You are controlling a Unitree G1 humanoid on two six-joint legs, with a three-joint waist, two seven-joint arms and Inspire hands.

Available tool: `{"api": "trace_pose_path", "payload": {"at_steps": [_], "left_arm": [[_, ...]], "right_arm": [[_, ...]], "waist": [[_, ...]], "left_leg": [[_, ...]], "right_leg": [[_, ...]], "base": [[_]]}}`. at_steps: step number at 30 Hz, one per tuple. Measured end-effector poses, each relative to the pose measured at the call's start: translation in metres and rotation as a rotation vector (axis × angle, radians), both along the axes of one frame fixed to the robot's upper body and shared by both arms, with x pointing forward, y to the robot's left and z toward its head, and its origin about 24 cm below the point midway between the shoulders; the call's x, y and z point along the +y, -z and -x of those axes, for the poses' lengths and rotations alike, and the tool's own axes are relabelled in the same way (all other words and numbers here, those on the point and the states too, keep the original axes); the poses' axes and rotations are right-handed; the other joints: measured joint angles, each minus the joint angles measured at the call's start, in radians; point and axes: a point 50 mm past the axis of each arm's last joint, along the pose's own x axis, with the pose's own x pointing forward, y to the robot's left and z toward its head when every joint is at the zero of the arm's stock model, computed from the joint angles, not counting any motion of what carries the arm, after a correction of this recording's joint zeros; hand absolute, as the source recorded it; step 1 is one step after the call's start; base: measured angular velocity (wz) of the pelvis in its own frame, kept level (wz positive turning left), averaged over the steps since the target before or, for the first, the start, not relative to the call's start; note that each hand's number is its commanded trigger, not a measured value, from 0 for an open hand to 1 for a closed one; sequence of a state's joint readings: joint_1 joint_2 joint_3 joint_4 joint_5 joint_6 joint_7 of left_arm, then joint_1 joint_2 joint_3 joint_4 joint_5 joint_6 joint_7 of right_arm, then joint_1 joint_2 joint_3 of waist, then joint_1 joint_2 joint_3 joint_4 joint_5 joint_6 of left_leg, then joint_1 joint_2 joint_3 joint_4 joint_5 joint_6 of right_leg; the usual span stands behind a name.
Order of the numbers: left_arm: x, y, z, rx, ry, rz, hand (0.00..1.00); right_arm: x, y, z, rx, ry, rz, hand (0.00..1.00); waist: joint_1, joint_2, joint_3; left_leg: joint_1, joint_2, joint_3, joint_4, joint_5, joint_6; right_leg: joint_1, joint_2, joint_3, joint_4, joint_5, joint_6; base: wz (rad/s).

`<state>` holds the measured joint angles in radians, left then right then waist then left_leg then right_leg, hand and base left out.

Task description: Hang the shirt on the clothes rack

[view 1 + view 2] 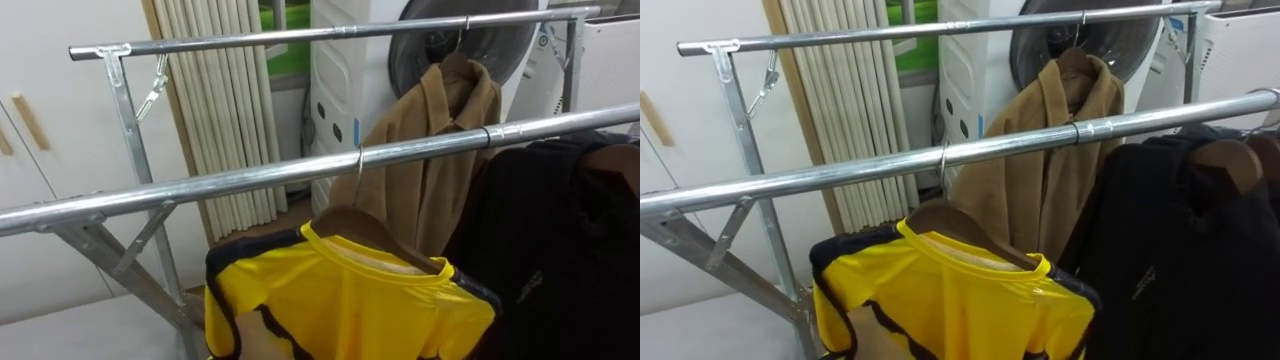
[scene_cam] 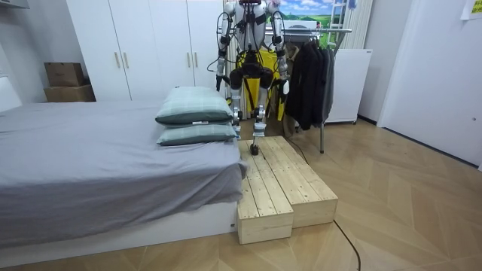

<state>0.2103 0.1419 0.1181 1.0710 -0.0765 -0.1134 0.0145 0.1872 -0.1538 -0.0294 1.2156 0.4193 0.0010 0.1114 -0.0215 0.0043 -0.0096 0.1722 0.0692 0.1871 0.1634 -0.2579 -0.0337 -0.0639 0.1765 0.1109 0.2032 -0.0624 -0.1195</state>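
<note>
**Yellow shirt hanging on the near rail, robot standing at the rack**

A yellow shirt (image 1: 350, 305) with dark trim at the shoulders and sleeves hangs on a wooden hanger (image 1: 352, 226). The hanger's metal hook (image 1: 359, 165) is looped over the near rail (image 1: 230, 181) of a metal clothes rack, about midway along the stretch of rail seen from the head camera. The shirt hangs straight down below the rail, with its shoulders spread across the hanger.

In the room view the robot stands upright with its back to the camera. It faces the rack at the far end of a low wooden platform (image 2: 282, 188). Both arms hang down at its sides. The left hand (image 2: 219, 81) is by the hip on the room view's left, and the right hand (image 2: 285, 88) is by the hip on the room view's right. The yellow cloth shows between them, beyond the robot's body. Both hands are open, but from that distance I cannot tell whether either touches the shirt.

A tan coat (image 1: 440, 150) hangs from the far rail (image 1: 300, 35), behind and to the right of the shirt. Black garments (image 1: 560, 240) hang on the near rail just to the shirt's right. A bed (image 2: 90, 165) with two pillows (image 2: 196, 114) lies beside the platform.
</note>
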Motion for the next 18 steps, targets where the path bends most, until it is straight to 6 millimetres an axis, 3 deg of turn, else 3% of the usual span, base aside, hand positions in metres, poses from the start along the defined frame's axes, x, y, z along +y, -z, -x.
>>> {"api": "trace_pose_path", "payload": {"at_steps": [18], "left_arm": [[0.0021,-0.0005,-0.0001,0.0,-0.001,-0.007,0.0]], "right_arm": [[0.0011,0.0017,0.0033,0.059,-0.025,0.016,0.0]], "waist": [[0.004,-0.009,0.0047]], "left_leg": [[-0.004,-0.002,0.005,-0.001,0.0,0.0]], "right_leg": [[-0.008,0.002,0.011,0.0,0.003,0.004]], "base": [[-0.01]]}}
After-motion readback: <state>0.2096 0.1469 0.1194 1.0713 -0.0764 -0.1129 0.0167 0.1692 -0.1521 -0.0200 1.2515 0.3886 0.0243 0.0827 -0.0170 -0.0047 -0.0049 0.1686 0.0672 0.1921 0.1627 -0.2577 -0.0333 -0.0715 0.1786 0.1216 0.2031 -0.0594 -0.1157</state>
